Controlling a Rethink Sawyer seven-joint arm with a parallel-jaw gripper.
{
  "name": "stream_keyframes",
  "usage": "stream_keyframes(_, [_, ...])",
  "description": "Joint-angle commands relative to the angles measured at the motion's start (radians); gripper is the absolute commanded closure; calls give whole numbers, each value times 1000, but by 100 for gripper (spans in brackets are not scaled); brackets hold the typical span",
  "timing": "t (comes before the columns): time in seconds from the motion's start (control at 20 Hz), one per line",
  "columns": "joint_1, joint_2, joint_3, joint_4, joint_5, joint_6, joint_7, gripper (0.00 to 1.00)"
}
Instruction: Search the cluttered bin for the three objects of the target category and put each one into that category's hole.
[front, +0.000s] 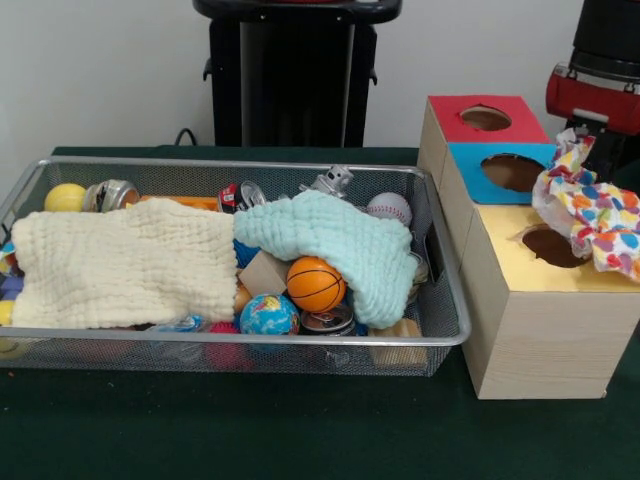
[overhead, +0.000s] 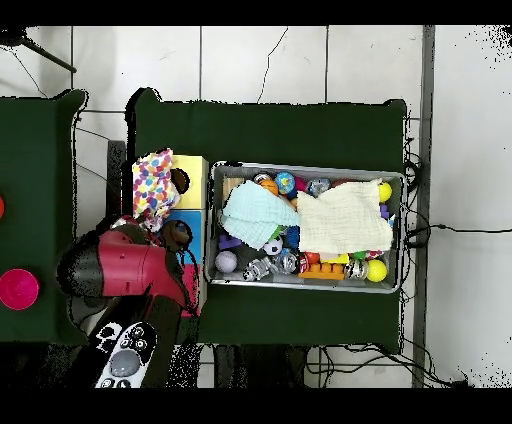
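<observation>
I see the arm (overhead: 125, 265) over the three-hole box, with a multicoloured patterned cloth (front: 588, 208) draped at the yellow section's hole (front: 553, 245). The gripper seems to be holding the cloth. The blue hole (front: 512, 171) and red hole (front: 485, 118) stand uncovered. In the wire bin (front: 440, 335), a cream cloth (front: 125, 265) and a mint cloth (front: 335, 240) lie over clutter: basketball (front: 315, 284), globe ball (front: 268, 315), baseball (front: 390, 208), cans.

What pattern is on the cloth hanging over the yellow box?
The cloth is white with many bright multicoloured spots, seen best in the front view.
</observation>
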Motion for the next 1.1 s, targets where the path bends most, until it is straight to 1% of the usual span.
stream_keyframes(0.05, [-38, 49, 67, 125, 12, 18, 167, 0])
stream_keyframes(0.6, [-80, 42, 103, 150, -7, -50, 131, 0])
stream_keyframes(0.75, [-85, 43, 104, 148, -8, -48, 131, 0])
stream_keyframes(0.9, [-85, 45, 94, 136, -18, -45, 125, 0])
stream_keyframes(1.05, [-108, 54, 92, 112, -43, -53, 86, 0])
stream_keyframes(1.1, [-127, 58, 99, 104, -55, -67, 65, 0])
